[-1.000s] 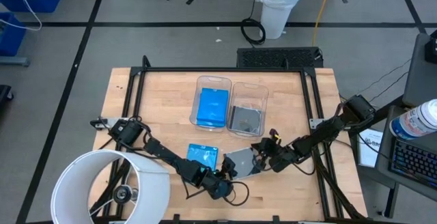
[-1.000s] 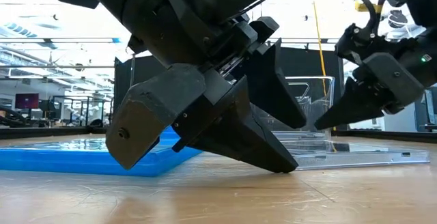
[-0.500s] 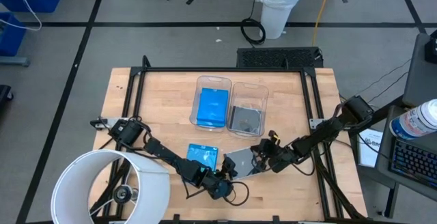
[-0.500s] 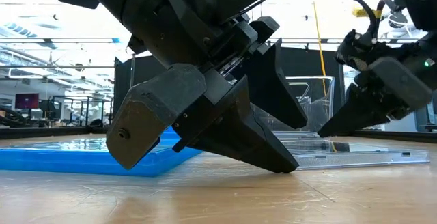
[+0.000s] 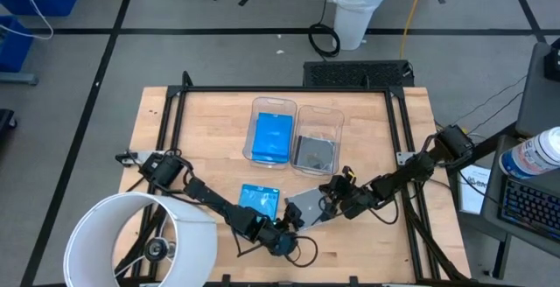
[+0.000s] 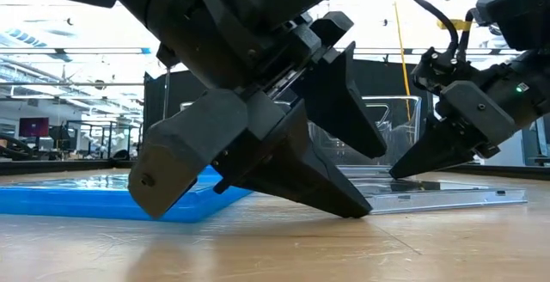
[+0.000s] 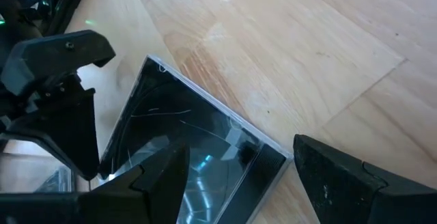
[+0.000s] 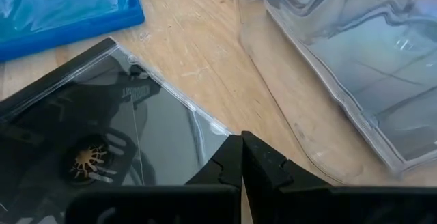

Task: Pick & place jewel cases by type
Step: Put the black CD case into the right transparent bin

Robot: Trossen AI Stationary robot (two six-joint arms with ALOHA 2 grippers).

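Note:
A dark smoky jewel case [image 5: 306, 208] lies flat on the table near its front edge; it also shows in the left wrist view [image 7: 198, 149] and the right wrist view [image 8: 102, 128]. A blue jewel case [image 5: 260, 199] lies flat to its left. My left gripper [image 7: 239, 183] is open, with its fingers on either side of the dark case's near corner. My right gripper [image 8: 242, 142] is shut, with its tips at the dark case's corner toward the bins. It also shows in the low view [image 6: 397, 175]. My left gripper: I cannot tell whether its open fingers touch the dark case. My right gripper sets its shut fingertips [image 6: 408, 163] on the dark case's corner [image 8: 222, 130] nearest the bins. It comes slanting down from the table's right side. The case lies flat on the table.
Two clear bins stand side by side behind the cases. The left bin [image 5: 273, 103] holds a blue case and the right bin [image 5: 320, 112] holds a dark one; its wall [image 8: 328, 67] is close to my right gripper. A large white round thing [image 5: 144, 239] covers the front left corner.
My right gripper has come down and a little toward the table's left, until its shut tips rest at the dark case's corner. My left gripper has stayed open over the case's near corner.

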